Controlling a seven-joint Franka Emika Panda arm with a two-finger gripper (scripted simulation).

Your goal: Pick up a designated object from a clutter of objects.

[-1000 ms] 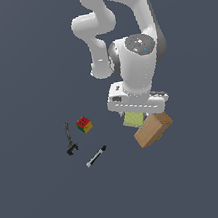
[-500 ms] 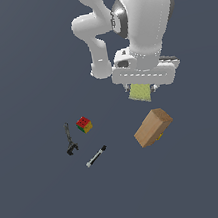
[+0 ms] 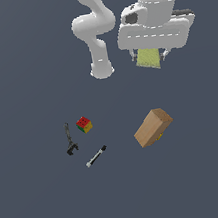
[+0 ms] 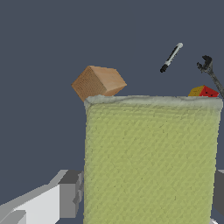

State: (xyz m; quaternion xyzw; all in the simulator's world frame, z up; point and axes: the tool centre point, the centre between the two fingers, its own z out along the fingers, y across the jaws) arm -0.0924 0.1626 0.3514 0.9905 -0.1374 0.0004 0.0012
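Cube (image 4: 203, 91) half hidden (behind block (image 4: 151, 162)).

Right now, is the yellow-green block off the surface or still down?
Off the surface. The yellow-green block hangs in the gripper, well above the brown box; the wrist view shows fingers on both sides of it.

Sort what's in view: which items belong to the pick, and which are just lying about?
Job in hand:
- yellow-green sponge block, held between the fingers
- gripper, shut on it

Lying about:
- brown box
- multicoloured cube
- marker pen
- dark clamp-like tool
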